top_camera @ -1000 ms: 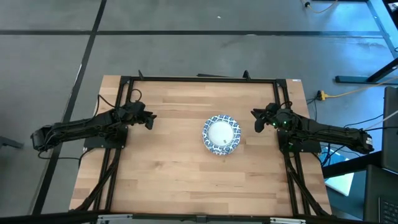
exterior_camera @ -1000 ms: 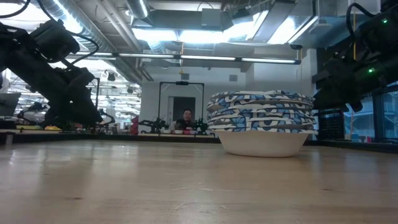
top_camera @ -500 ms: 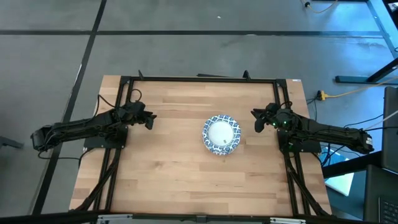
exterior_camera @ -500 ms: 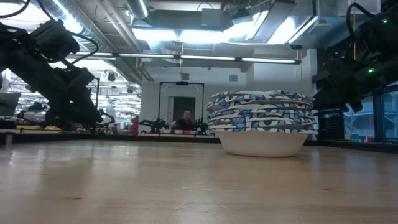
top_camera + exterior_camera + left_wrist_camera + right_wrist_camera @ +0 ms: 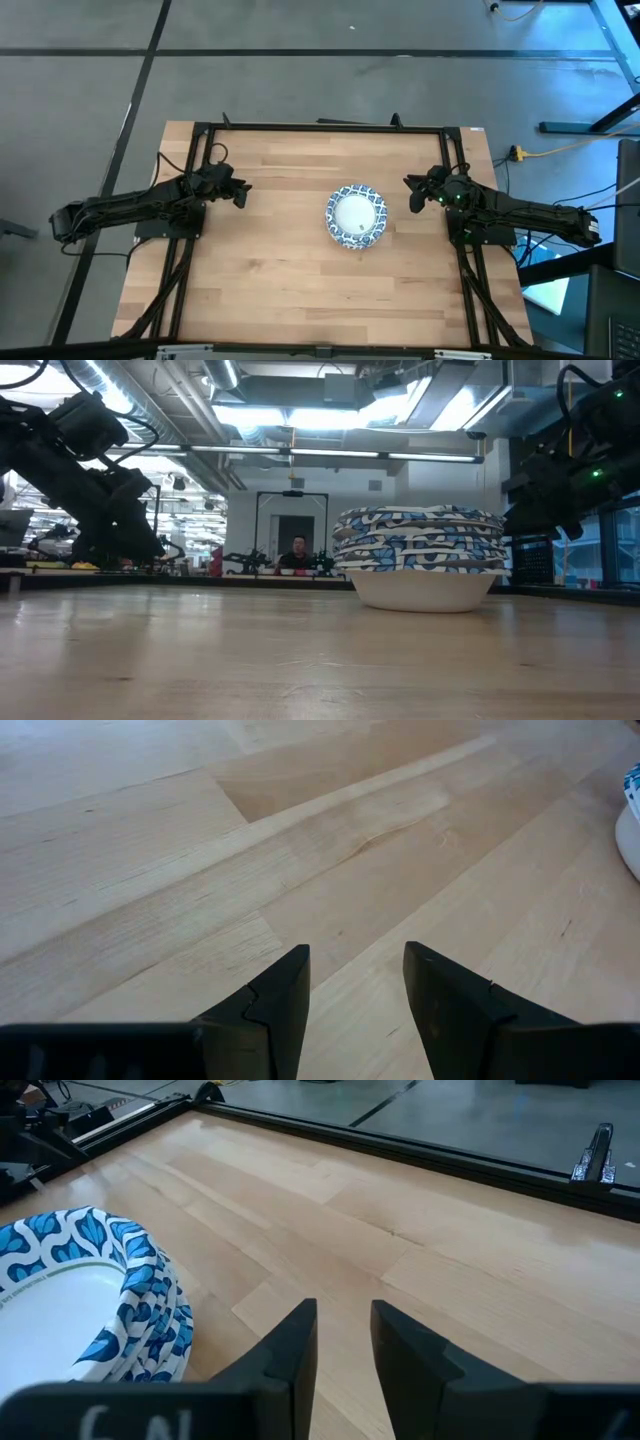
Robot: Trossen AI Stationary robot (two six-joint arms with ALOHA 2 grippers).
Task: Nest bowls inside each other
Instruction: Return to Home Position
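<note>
High view: bowls (image 5: 355, 216) sit nested mid-tabletop (image 5: 280, 290). The left pincer (image 5: 243, 193) and right pincer (image 5: 411, 194) flank them, narrowly parted and empty. A careless arm swing might topple the uneven stack.

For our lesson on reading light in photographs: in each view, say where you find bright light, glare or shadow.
Low view: bright ceiling lights backlight the left arm and right arm into silhouettes. High view: even light, little shadow round the stack of bowls. Right wrist view: pale glare on the table near its rail. Left wrist view: soft light, no hard shadows.
</note>
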